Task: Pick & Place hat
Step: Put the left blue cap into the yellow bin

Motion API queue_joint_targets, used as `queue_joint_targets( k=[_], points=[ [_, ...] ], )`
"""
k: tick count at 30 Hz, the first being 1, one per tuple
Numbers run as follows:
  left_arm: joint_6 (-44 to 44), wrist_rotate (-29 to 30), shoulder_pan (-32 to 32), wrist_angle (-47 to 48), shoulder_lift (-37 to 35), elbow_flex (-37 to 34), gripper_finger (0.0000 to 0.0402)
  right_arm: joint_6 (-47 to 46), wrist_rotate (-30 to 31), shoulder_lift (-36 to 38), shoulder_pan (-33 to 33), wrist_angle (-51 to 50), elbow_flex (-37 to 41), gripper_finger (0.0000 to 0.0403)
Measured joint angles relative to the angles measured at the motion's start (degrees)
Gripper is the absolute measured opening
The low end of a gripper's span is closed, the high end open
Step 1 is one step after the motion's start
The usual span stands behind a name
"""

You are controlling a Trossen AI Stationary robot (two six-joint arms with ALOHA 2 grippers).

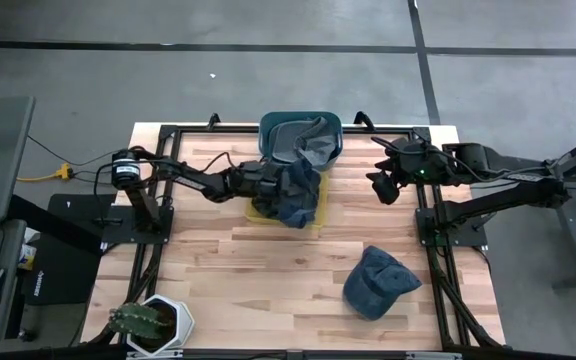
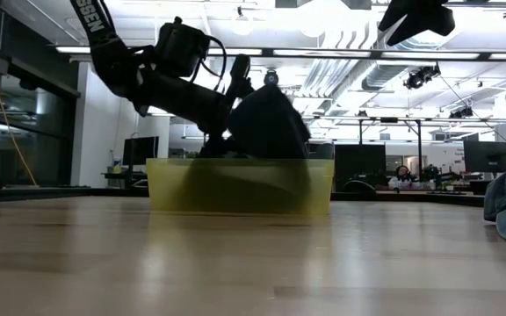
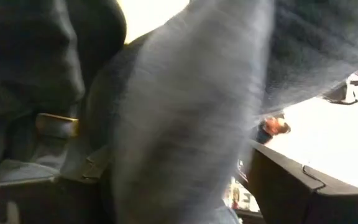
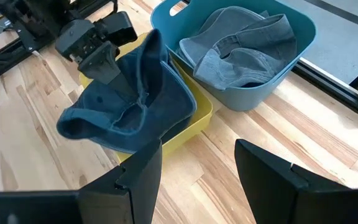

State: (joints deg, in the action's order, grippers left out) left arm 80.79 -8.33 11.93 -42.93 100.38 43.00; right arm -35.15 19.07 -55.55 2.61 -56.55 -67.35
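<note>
The left gripper [image 1: 268, 180] is at the yellow bin [image 1: 313, 218] in the middle of the table [image 1: 268, 270], up against a dark blue hat [image 1: 296, 195] that hangs over the bin's edge; its fingers are hidden, so one cannot tell if they grip. The right gripper [image 4: 197, 165] hangs in the air near the teal tub [image 1: 333, 125], with its fingers apart and nothing between them. Another blue hat [image 1: 378, 283] lies on the table.
</note>
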Motion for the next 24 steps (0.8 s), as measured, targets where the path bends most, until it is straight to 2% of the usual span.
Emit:
queue_joint_targets(
  k=[5, 12, 17, 24],
  points=[
    [-0.77, -4.16, 1.39, 3.82, -0.02, 2.23, 0.0256, -0.01, -0.11, 0.0, 0.0, 0.02, 0.0, 0.0197],
    [-6.41, -6.54, 2.34, 15.75, -2.14, 6.76, 0.0256, -0.45, -0.36, 0.0, 0.0, 0.0, 0.0, 0.0197],
    [-12.98, -5.88, 3.53, 31.8, -5.26, 10.12, 0.0257, -0.47, -0.32, 0.0, 0.0, -0.17, 0.0, 0.0197],
    [-21.15, 0.06, 3.92, 50.7, -7.87, 15.99, 0.0257, -0.45, 0.07, 0.0, 0.0, -0.17, 0.02, 0.0197]
  ],
)
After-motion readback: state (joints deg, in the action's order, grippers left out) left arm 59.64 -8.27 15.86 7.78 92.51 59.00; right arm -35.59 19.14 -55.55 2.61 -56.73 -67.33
